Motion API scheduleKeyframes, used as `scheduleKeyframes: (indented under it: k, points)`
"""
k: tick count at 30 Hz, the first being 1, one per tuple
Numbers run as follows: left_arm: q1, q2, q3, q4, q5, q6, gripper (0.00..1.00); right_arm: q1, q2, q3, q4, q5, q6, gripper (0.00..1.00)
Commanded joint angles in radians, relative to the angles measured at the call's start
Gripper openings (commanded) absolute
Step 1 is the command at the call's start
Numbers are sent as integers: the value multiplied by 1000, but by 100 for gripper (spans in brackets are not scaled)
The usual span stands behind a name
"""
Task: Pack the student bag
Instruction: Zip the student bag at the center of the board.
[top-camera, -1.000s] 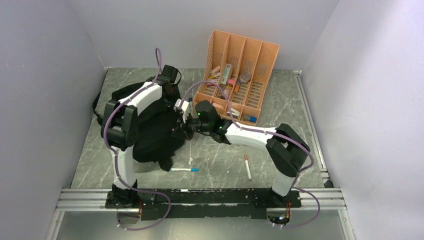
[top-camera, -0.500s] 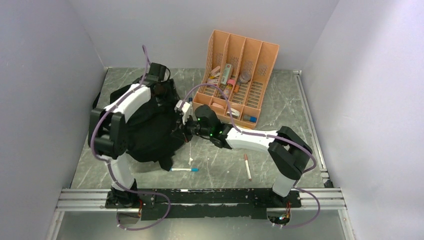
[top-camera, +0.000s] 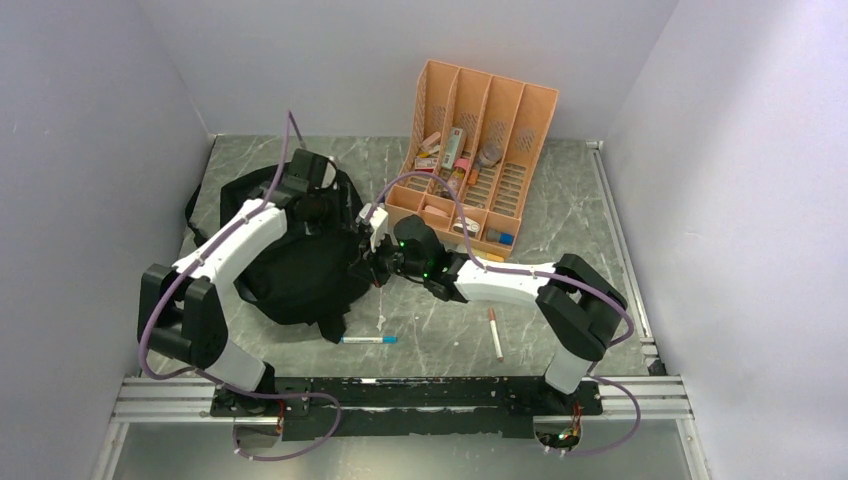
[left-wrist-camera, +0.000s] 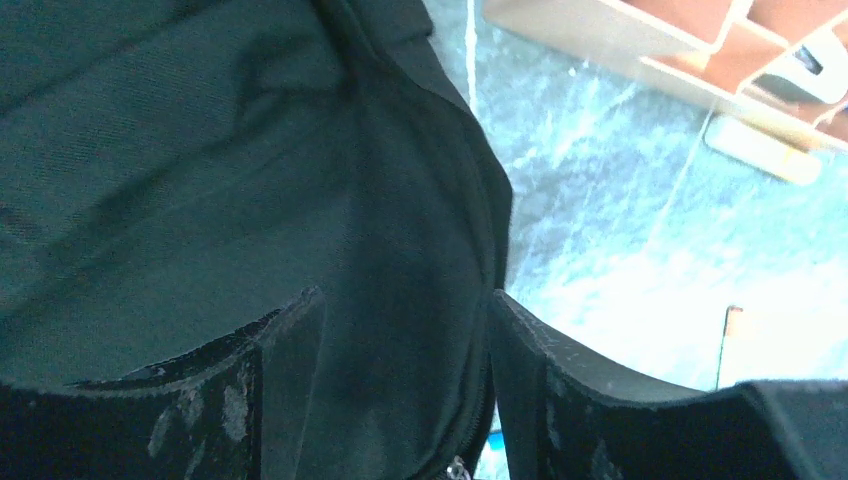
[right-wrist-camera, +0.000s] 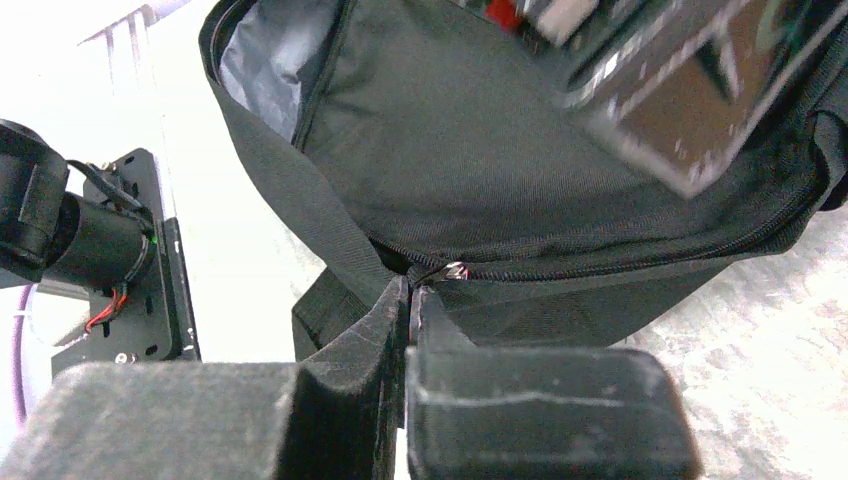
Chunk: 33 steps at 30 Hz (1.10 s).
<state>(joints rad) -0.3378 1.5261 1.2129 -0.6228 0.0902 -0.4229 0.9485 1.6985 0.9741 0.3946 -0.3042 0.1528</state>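
Observation:
The student bag (top-camera: 295, 270), a soft black backpack, lies on the left of the table. My left gripper (top-camera: 322, 210) hangs over its right part. In the left wrist view it (left-wrist-camera: 400, 335) is open, with the bag's zipped rim (left-wrist-camera: 420, 250) lying loose between the fingers (left-wrist-camera: 290, 380). My right gripper (top-camera: 368, 268) is at the bag's right side. In the right wrist view it (right-wrist-camera: 410, 292) is shut on the bag's fabric at the end of the zip, right by the metal zip pull (right-wrist-camera: 455, 270). Grey lining (right-wrist-camera: 265, 70) shows through the bag's open mouth.
An orange slotted organizer (top-camera: 475, 160) with small items stands at the back right of the bag. A blue pen (top-camera: 367, 340) and a pink-tipped pen (top-camera: 495, 333) lie on the marble table (top-camera: 560, 210) near the front. Grey walls close in both sides.
My left gripper has opened and let go of the bag's rim, and it has moved toward the near side over the bag while its elbow swung out left. The right gripper has kept its pinch.

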Motion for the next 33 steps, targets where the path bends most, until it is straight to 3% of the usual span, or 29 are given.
scheduleKeyframes:
  k: [1,6,16,26,30,33]
  points:
    - [-64,-24,-14,-17,-7,38,65,-2,-23,-2,31,-2,-15,0]
    - [-122,4,-2,-27,-24,54,63,-2,-24,0,30,-14,-7,0]
    - [-132,1,9,-105,-136,83,60,-3,-31,-2,28,-16,-6,0]
    - [-187,20,-7,-95,-57,96,51,-3,-32,-1,24,-10,-4,0]
    - [-193,32,-6,-119,-88,103,44,-2,-42,-3,18,3,-11,0]
    - [-193,34,-2,-123,-89,107,28,-3,-53,-7,20,8,-16,0]
